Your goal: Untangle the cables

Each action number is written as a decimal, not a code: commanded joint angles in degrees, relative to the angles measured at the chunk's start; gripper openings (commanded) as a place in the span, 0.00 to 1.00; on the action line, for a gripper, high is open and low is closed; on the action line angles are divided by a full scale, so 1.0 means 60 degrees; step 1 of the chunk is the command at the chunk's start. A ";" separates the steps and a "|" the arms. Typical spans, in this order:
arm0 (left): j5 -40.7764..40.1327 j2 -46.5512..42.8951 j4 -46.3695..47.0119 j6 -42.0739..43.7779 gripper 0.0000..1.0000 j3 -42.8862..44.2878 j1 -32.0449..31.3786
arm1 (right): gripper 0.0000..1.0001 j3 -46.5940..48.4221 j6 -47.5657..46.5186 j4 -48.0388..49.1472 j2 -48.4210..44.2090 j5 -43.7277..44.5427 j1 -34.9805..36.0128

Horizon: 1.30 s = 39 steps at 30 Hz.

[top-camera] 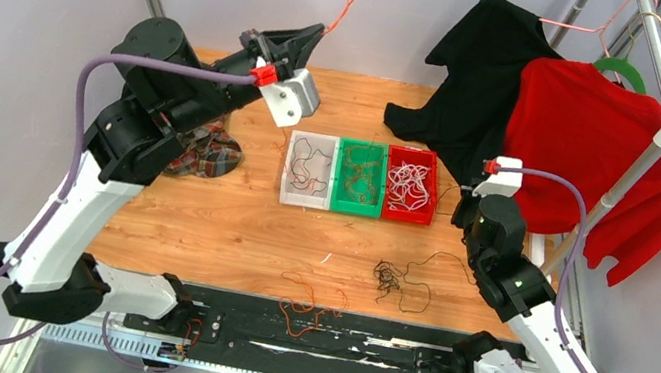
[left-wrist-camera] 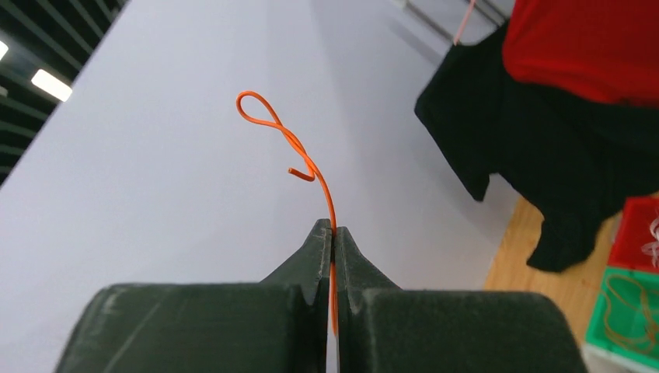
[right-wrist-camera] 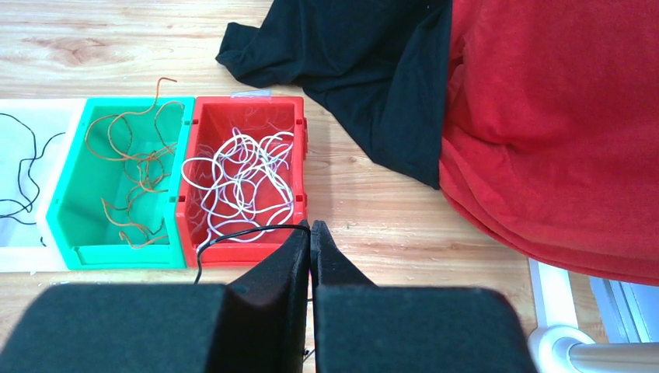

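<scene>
High just left of centre, our L gripper (left-wrist-camera: 334, 233) pinches an orange wire (left-wrist-camera: 311, 163), R gripper (right-wrist-camera: 310, 229) a black wire (right-wrist-camera: 249, 231); next we prob. lower orange into the green bin (right-wrist-camera: 116, 256).

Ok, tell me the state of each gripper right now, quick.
Left gripper: closed, holding an orange cable up in the air.
Right gripper: closed, apparently pinching a thin black cable at its tips.
</scene>
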 commanded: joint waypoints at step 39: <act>0.0136 0.4381 0.4961 -0.0625 0.00 -0.4068 0.0084 | 0.01 -0.0158 0.0247 0.0529 -0.0347 -0.0132 -0.0096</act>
